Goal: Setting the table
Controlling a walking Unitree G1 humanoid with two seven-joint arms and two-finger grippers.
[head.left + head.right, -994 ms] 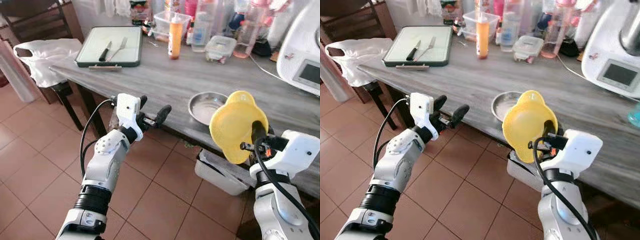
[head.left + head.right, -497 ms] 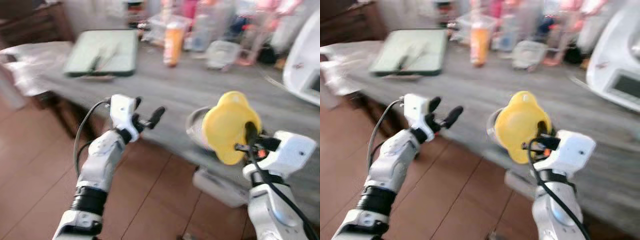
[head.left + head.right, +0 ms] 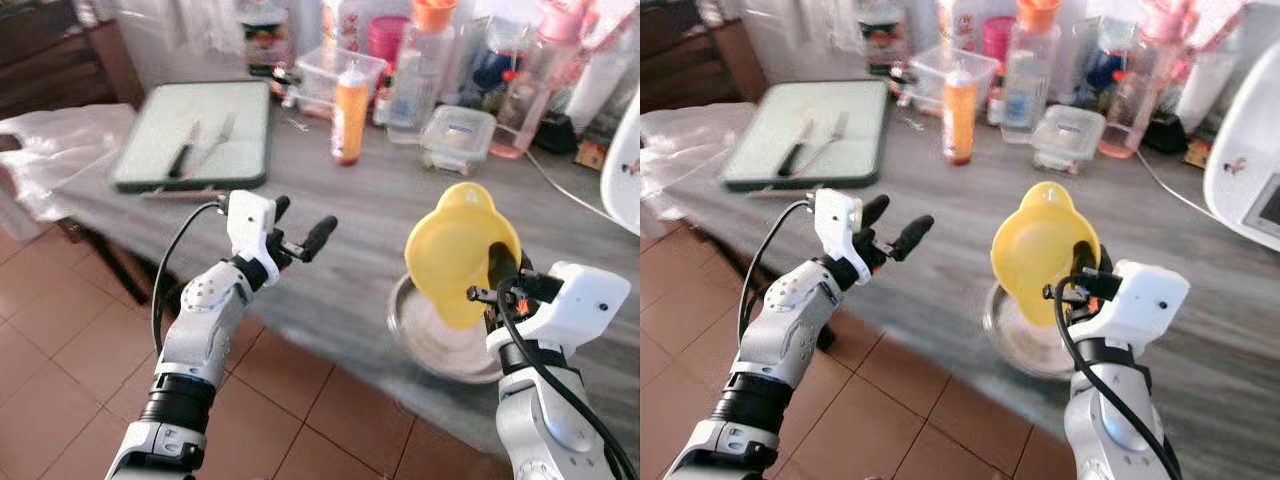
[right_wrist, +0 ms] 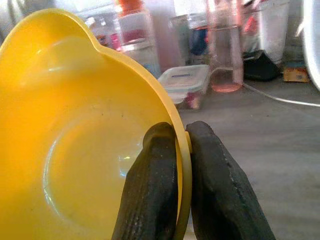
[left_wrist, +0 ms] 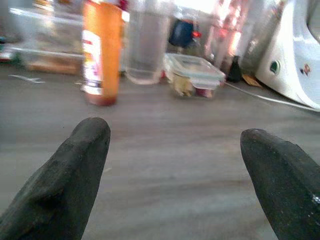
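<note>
My right gripper [image 3: 496, 268] is shut on the rim of a yellow plastic bowl [image 3: 455, 254], which it holds tilted on edge above a metal bowl [image 3: 440, 335] near the front edge of the grey table [image 3: 350, 210]. In the right wrist view both fingers [image 4: 150, 195] pinch the yellow bowl's rim [image 4: 65, 150]. My left gripper [image 3: 300, 228] stands open and empty over the table's front edge, left of the bowls. A green tray [image 3: 195, 135] with a knife [image 3: 184, 149] and a fork [image 3: 215, 140] lies at the far left of the table.
Along the table's back stand an orange bottle [image 3: 349, 100], clear bottles [image 3: 415, 55], lidded plastic containers [image 3: 457, 128] and a white appliance [image 3: 1250, 180] at the right. A white plastic bag [image 3: 55, 150] hangs off the left end. Below lies the brown tiled floor [image 3: 60, 370].
The camera has come closer and shifted, so the table sits nearer. The yellow bowl stays held in my right gripper, which has moved along at the same height; the left gripper remains open.
</note>
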